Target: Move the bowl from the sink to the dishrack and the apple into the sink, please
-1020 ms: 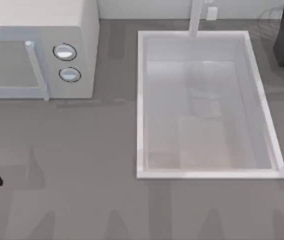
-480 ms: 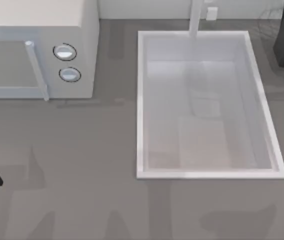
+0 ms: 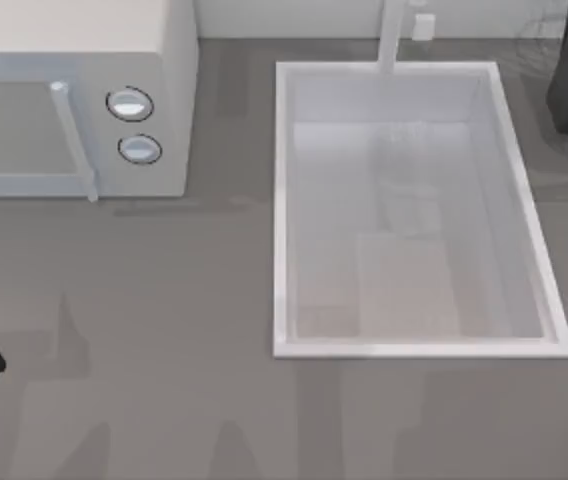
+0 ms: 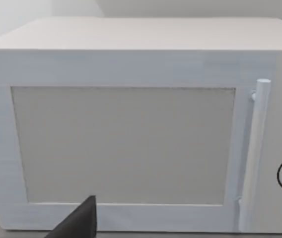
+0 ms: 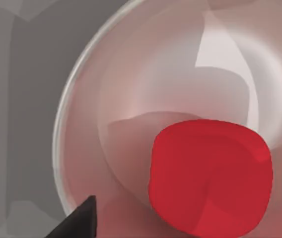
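A bright-red, blocky-round apple sat in a glossy, pale translucent dish; whether the right gripper gaped or pinched, I couldn't tell.

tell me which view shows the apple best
The right wrist view: the apple sits close up, red, in a pale round dish. The top view has the sink, the left wrist view a microwave.
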